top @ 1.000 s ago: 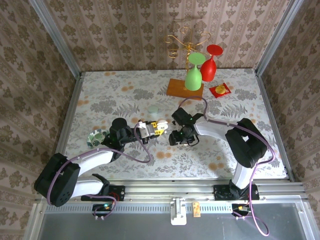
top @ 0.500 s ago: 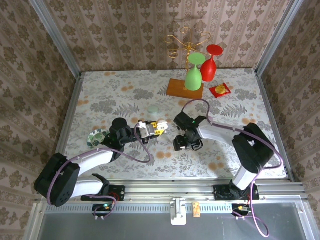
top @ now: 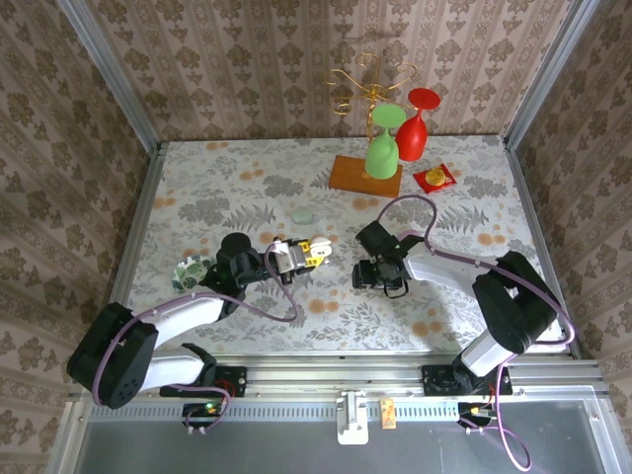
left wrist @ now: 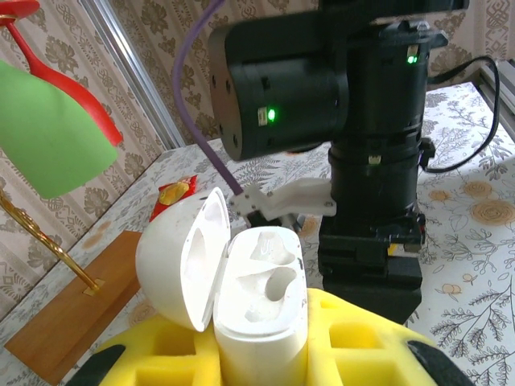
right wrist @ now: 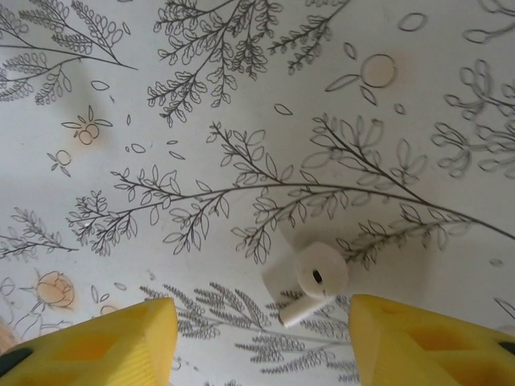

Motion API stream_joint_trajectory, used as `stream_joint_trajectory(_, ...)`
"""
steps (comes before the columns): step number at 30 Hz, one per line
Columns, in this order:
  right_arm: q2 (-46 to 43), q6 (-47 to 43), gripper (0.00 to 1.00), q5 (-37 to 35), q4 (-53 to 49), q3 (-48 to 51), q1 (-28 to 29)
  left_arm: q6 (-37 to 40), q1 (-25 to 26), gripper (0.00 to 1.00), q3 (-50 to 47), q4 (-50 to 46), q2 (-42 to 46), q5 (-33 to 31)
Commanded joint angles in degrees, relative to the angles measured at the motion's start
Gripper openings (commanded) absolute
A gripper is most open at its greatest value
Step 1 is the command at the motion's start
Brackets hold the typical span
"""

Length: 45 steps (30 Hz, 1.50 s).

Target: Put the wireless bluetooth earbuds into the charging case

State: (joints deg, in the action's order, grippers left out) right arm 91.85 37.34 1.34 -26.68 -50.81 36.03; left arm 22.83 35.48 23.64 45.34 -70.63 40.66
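**Floral table: earbud lying under the spread right pincer**

Flower-printed table (top: 247,188) is carrying everything, with patterned wallpaper rising around it. The left pincer (top: 296,255) is pinching the white charging case (left wrist: 257,301) between its yellow pads (left wrist: 362,342), pressed tight against it. The case is standing upright in that grip, with its lid (left wrist: 181,253) hanging open to one side.

The right pincer (top: 373,276) is hovering low over the table, near the left pincer. Its yellow fingers (right wrist: 121,342) are spread apart and touching nothing. One white earbud (right wrist: 315,277) is lying on the table directly under the right pincer, between its two fingers and nearer one of them.

Beyond both pincers, a green glass (top: 382,148) and a red glass (top: 415,128) are showing by a wooden base (top: 365,176).
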Motion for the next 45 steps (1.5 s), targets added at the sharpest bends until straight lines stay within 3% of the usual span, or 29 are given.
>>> stream_joint_trajectory(1,2.67,-0.16,0.55,-1.0,0.85,-2.22,0.05,1.77,-0.33,0.02,-0.64,-0.49,1.7,0.69)
stream_joint_trajectory(16,4.23,-9.56,0.47,-2.44,-3.79,-8.74,-0.17,2.05,-0.51,0.02,-1.05,0.71,0.48,0.69)
stream_joint_trajectory(26,11.42,-12.85,0.55,-1.74,-25.71,-20.39,-0.17,3.71,-0.77,0.02,-1.42,-1.18,1.66,0.38)
stream_joint_trajectory(33,18.78,-15.3,0.56,-0.46,-34.65,-28.26,-1.2,3.65,-0.85,0.02,-1.57,-1.22,1.63,0.54)
stream_joint_trajectory(45,25.44,-17.29,0.41,2.92,-37.4,-34.07,-3.25,4.0,-1.28,0.01,-2.08,-0.24,1.12,-0.18)
